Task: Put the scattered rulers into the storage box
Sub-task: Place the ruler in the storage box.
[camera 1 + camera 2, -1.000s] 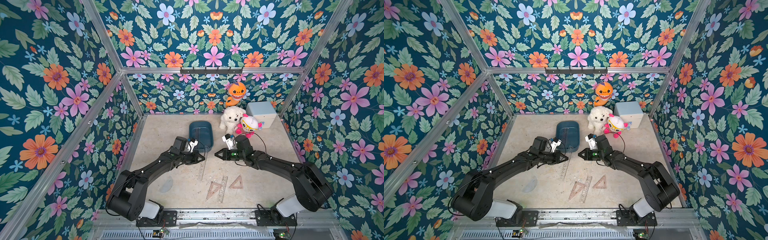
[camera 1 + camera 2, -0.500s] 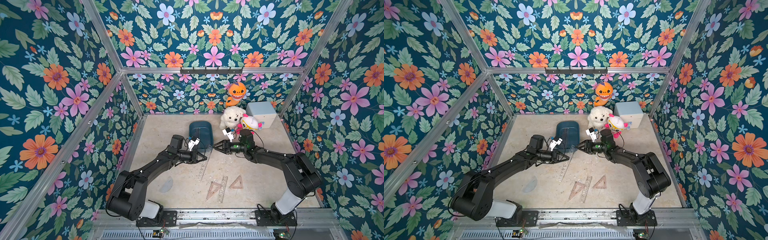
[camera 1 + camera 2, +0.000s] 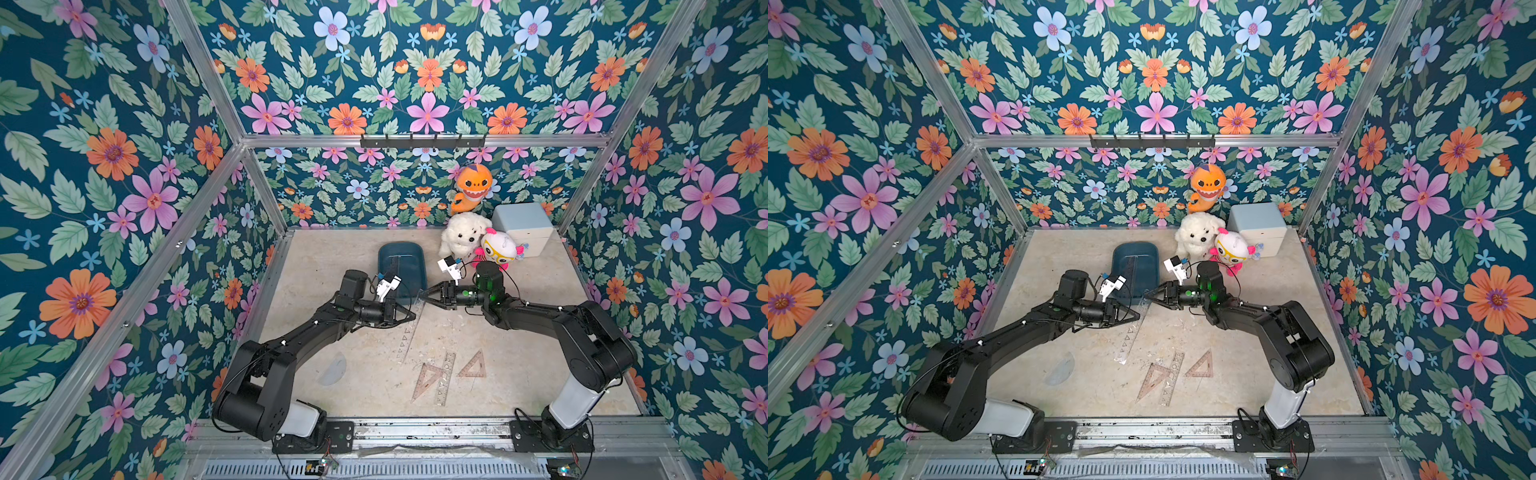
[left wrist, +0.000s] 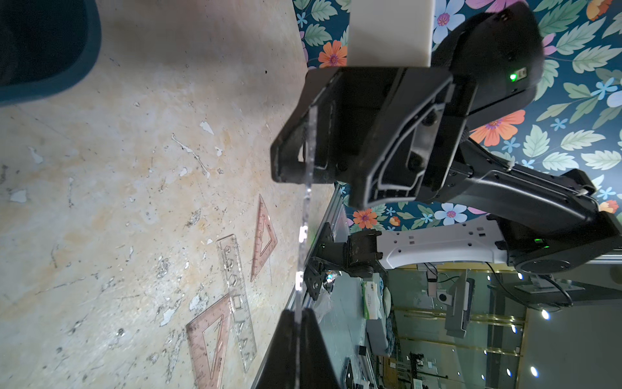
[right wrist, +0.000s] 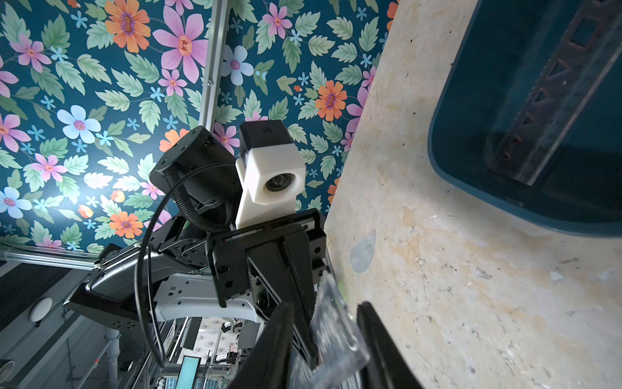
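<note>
My left gripper (image 3: pixel 413 318) (image 4: pixel 298 320) is shut on a long clear stencil ruler (image 3: pixel 409 332) (image 4: pixel 304 215), holding it on edge just off the table. My right gripper (image 3: pixel 420 294) (image 5: pixel 324 308) is open, its jaws either side of that ruler's far end (image 5: pixel 336 336), which sits close to one finger. The dark teal storage box (image 3: pixel 386 257) (image 5: pixel 471 202) stands just behind both grippers, with another ruler (image 3: pixel 1133 266) (image 5: pixel 552 94) inside. On the table near the front lie two pinkish set squares (image 3: pixel 428 380) (image 3: pixel 473 368), a straight ruler (image 3: pixel 445 378) and a clear protractor (image 3: pixel 332 370).
Three plush toys, orange (image 3: pixel 471 185), white (image 3: pixel 461 237) and pink-and-white (image 3: pixel 498 249), sit at the back right beside a pale blue cube container (image 3: pixel 523 226). Floral walls with aluminium posts enclose the table on three sides.
My right gripper has swung back and left to the held ruler's far end, its jaws widening and then narrowing. My left gripper drifted slightly right and forward, still shut on the ruler.
</note>
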Available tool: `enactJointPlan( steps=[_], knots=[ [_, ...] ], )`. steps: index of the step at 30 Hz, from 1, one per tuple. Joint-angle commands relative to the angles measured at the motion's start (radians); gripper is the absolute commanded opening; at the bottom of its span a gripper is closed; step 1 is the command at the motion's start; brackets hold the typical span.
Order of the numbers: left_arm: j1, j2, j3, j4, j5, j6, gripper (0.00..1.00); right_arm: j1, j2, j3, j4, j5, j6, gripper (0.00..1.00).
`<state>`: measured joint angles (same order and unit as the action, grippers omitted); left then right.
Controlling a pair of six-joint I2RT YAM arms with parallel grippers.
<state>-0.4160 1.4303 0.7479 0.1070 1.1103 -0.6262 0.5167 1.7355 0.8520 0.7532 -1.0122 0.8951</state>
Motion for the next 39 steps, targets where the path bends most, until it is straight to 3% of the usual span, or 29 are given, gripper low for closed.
enactJointPlan(
  steps=[1,4,8,12,15,19,22,25,31,33,37,39],
  knots=[
    [0.002,0.006,0.002,0.028,0.01,-0.006,0.0,0.002,-0.003,-0.002,0.075,-0.02,0.022,0.2],
    [0.003,0.01,0.005,0.027,0.005,-0.007,0.0,0.0,0.001,0.0,0.081,-0.019,0.026,0.07],
    [0.003,0.013,0.011,0.026,-0.009,-0.009,0.0,-0.007,0.015,0.022,0.088,-0.024,0.031,0.0],
    [0.02,0.017,0.053,-0.039,-0.063,0.037,0.4,-0.036,0.048,0.114,-0.002,-0.053,-0.035,0.0],
    [0.065,0.019,0.12,-0.173,-0.181,0.126,0.54,-0.075,0.086,0.27,-0.269,-0.075,-0.231,0.0],
    [0.094,0.017,0.222,-0.343,-0.421,0.228,0.6,-0.125,0.222,0.606,-0.694,-0.08,-0.52,0.0],
    [0.097,0.037,0.267,-0.374,-0.539,0.233,0.63,-0.147,0.359,0.902,-0.995,-0.059,-0.708,0.0],
    [0.098,0.075,0.32,-0.395,-0.595,0.245,0.64,-0.154,0.533,1.251,-1.313,-0.048,-0.883,0.0],
    [0.098,0.17,0.368,-0.386,-0.617,0.251,0.63,-0.162,0.882,1.934,-1.675,-0.012,-1.0,0.0],
    [0.097,0.189,0.376,-0.379,-0.612,0.252,0.63,-0.162,0.899,1.944,-1.646,0.0,-1.004,0.0],
    [0.1,0.213,0.394,-0.362,-0.607,0.252,0.63,-0.163,0.805,1.701,-1.461,0.002,-0.997,0.0],
    [0.1,0.225,0.398,-0.361,-0.605,0.255,0.63,-0.162,0.793,1.655,-1.431,-0.014,-1.001,0.0]
  ],
)
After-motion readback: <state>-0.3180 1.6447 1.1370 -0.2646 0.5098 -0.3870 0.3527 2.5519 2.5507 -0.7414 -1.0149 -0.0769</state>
